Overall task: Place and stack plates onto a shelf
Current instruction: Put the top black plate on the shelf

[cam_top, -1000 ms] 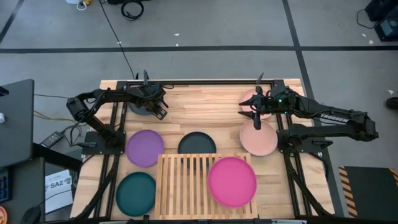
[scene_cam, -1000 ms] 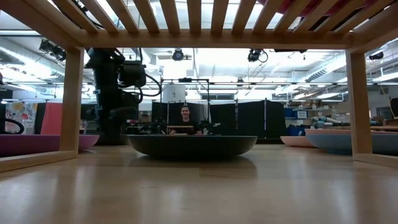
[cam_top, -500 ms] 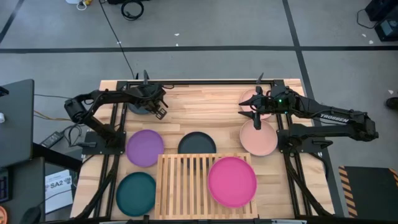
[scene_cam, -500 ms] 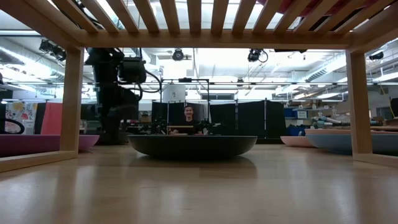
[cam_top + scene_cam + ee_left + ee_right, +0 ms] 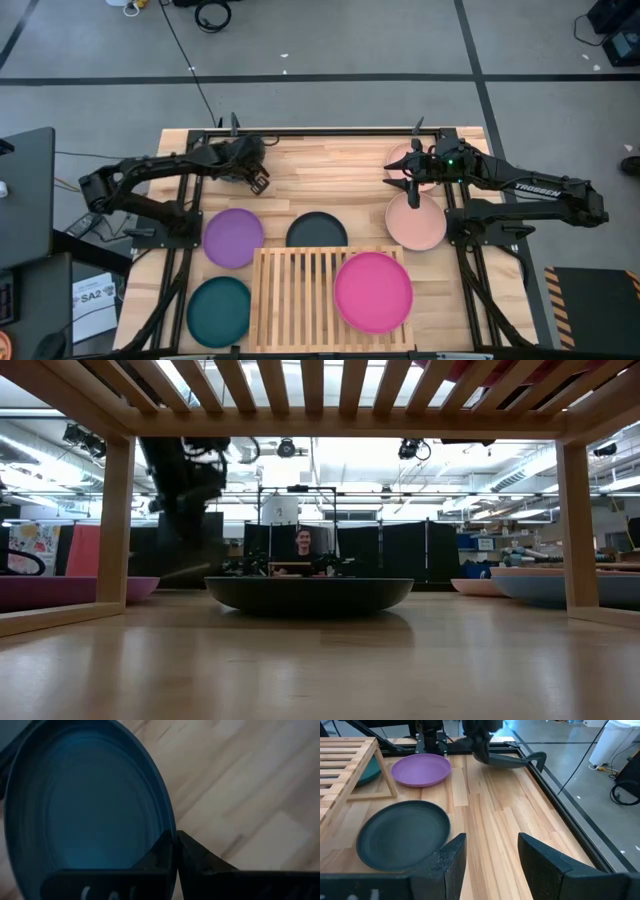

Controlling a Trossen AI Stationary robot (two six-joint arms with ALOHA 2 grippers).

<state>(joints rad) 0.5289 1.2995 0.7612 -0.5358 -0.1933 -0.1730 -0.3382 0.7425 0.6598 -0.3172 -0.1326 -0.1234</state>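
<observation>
The left pincer [image 5: 172, 851] grips the rim of the blue plate [image 5: 85, 810], closed tight on it, at the far left corner of the desk [image 5: 330, 175]. The plate is lifted and tilted, its hollow side facing the wrist. A round plate has no real long axis; only its tilt counts. This looks like the pick-up step. Next, I think, the arm must carry it to the shelf [image 5: 290, 285] and level it over the free left half, beside the magenta plate [image 5: 373, 291]. The right pincer [image 5: 487, 855] waits partly open and empty near the pale pink plate [image 5: 415, 222].
</observation>
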